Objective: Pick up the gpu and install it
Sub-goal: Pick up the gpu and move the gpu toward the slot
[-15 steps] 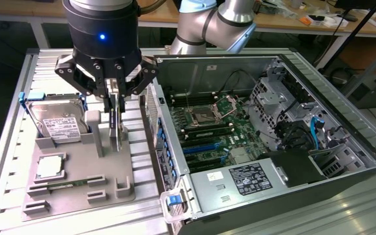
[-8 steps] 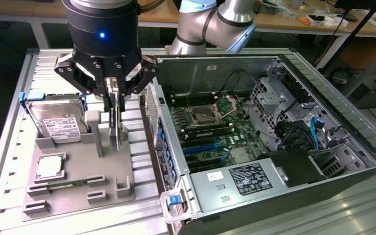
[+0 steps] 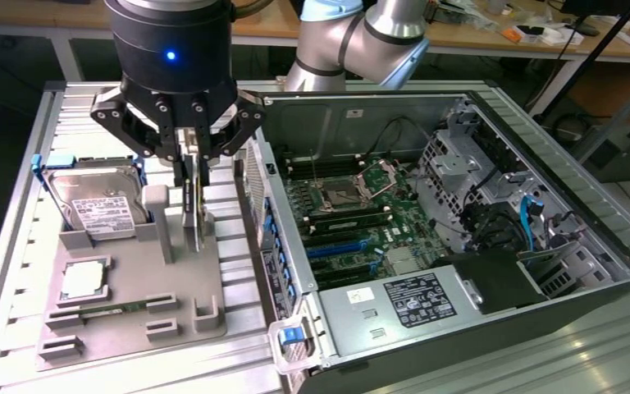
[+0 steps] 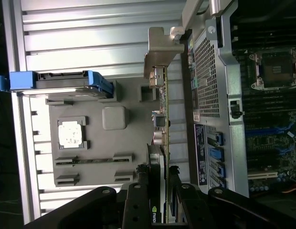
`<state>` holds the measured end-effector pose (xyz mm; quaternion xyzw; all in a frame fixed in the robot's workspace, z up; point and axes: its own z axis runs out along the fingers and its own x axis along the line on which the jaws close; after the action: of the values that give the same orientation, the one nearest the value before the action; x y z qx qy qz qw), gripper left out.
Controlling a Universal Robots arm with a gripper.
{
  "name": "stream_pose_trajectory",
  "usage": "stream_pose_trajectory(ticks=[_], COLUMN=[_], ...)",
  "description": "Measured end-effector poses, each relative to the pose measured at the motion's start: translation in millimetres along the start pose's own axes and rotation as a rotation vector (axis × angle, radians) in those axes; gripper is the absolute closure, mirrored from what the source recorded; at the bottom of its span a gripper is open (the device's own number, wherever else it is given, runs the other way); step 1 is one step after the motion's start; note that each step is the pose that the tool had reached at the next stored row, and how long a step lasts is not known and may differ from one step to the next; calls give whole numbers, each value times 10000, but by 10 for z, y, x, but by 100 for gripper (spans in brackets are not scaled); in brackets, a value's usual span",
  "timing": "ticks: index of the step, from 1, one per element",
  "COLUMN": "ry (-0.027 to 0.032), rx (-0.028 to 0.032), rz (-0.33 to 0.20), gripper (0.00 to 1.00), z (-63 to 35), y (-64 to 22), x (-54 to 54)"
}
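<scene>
The gpu point(image 3: 194, 215) is a thin dark card standing on edge over the grey holder tray point(image 3: 129, 328), on the exterior view's left of the open computer case point(image 3: 577, 246). My gripper point(image 3: 193, 176) comes down from above, and its black fingers point(image 3: 214, 139) are shut on the card's upper edge. In the wrist view the gpu point(image 4: 162, 119) appears edge-on between the fingers point(image 4: 138, 200), with its silver end bracket point(image 4: 160, 52) at the far end. Whether the card's lower edge still rests in the tray's slot I cannot tell.
On the tray lie a silver hard drive point(image 3: 96, 205), a CPU point(image 3: 83, 279) and a green RAM stick point(image 3: 112, 310). Inside the case, the motherboard shows blue expansion slots point(image 3: 343, 246). A power supply point(image 3: 403, 304) sits at the near end and cables point(image 3: 490, 222) at the exterior view's right.
</scene>
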<state>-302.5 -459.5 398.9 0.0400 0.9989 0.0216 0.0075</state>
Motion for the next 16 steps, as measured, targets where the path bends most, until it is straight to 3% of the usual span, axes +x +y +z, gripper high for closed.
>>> stream_pose_trajectory(ticks=[16], ry=[1], rx=[0], rz=[0], gripper=[73], z=[-159], y=[7], x=[-2])
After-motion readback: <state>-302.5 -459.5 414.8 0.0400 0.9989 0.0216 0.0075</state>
